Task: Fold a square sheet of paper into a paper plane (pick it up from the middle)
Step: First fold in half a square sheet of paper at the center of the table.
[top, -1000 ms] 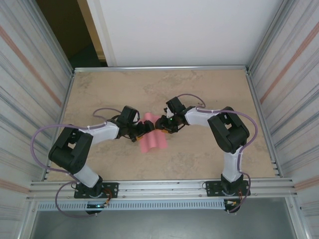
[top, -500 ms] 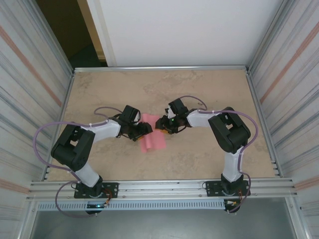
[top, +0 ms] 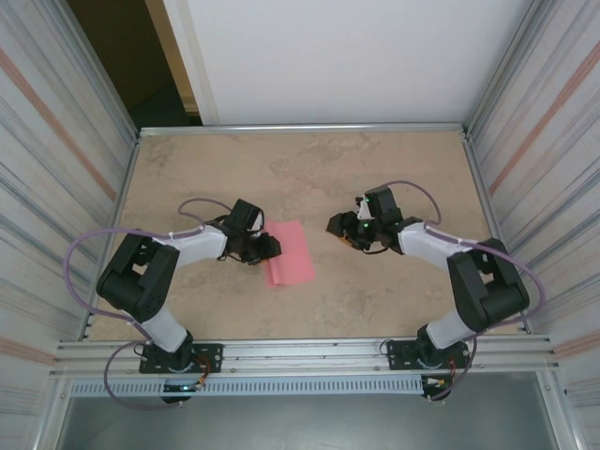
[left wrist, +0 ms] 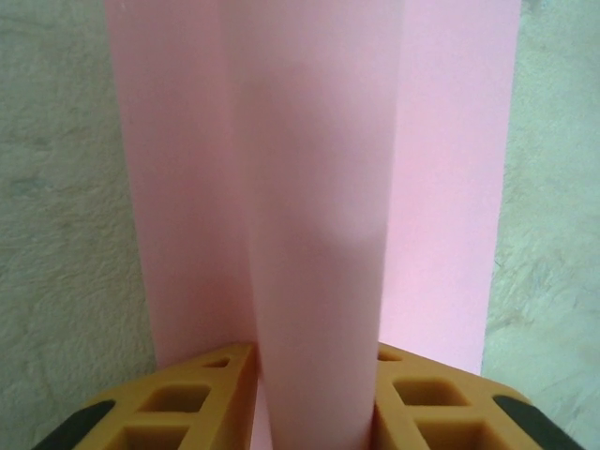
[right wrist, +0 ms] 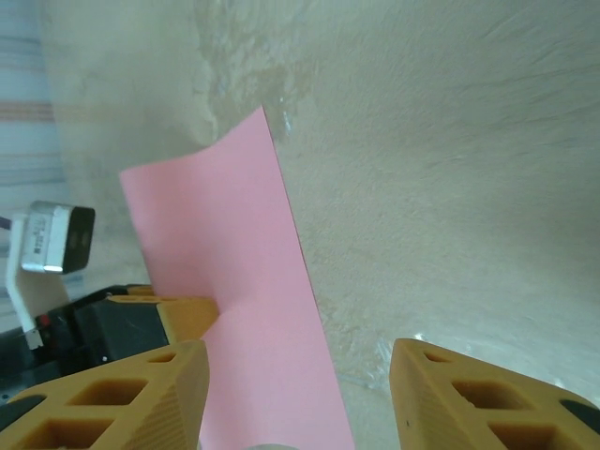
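The square sheet of paper [top: 289, 253] is pink and lies on the table's middle, bowed up along its length. My left gripper [top: 269, 247] is at its left edge, shut on a raised ridge of the sheet. In the left wrist view that ridge [left wrist: 319, 187] runs up from between the orange fingers [left wrist: 187, 403]. My right gripper [top: 339, 228] hangs open to the right of the sheet, apart from it. In the right wrist view the sheet [right wrist: 234, 262] lies ahead of the wide-open right gripper [right wrist: 298, 394], with a left finger [right wrist: 183, 314] beside the paper.
The beige table [top: 394, 300] is bounded by a metal rail at the near edge [top: 300, 352] and corrugated walls [top: 534, 187] on both sides. A white panel [top: 356, 56] closes the back. Cables loop off both arms.
My right gripper has drawn back to the right, away from the sheet it was at before. The left gripper kept its place on the paper, which now lies flatter.
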### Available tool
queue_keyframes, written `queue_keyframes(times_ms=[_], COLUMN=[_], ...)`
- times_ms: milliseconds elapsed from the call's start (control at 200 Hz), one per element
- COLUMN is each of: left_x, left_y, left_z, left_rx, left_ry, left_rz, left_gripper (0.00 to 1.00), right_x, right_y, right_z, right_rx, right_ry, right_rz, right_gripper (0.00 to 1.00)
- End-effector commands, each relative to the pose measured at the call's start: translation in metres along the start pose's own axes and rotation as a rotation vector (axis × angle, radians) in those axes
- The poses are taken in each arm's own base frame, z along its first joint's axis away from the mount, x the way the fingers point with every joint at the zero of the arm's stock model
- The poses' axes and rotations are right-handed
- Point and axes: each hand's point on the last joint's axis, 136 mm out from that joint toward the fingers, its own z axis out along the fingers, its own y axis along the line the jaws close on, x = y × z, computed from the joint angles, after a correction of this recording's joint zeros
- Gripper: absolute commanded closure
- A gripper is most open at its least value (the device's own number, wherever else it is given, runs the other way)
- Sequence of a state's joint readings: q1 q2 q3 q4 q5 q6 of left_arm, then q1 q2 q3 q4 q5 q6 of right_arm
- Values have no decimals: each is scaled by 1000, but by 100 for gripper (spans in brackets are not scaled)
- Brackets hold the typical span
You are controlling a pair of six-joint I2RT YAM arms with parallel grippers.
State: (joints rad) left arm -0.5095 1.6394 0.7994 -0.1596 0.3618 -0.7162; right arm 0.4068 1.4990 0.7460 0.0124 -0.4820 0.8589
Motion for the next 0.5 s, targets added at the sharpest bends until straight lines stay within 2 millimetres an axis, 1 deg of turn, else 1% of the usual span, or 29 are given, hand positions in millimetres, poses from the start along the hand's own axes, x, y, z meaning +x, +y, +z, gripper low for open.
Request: queue_keyframes(times_ms=[0,90,256,376,496], left_x=[-5,-10,-17,-21,-24], left_y=[-22,-45,-86,-112,-132], left_z=[-16,-31,-64,-87,-102], left_rx=[112,209,389,505,599], left_ry=[-31,-54,-94,-124,-124], left_rz=[70,98,121,138,142], left_gripper=[69,69,70,71,71], right_x=[-3,-7,-16,-19,-21], right_y=[-4,0,19,32,45], right_z=[-15,-28,-46,-54,-57], right_rx=[-10,-50,-168,-254,-310], right_ry=[-42,-58,-53,-34,-10], right_rz=[22,30,23,18,3], right_gripper=[46,45,38,31,24])
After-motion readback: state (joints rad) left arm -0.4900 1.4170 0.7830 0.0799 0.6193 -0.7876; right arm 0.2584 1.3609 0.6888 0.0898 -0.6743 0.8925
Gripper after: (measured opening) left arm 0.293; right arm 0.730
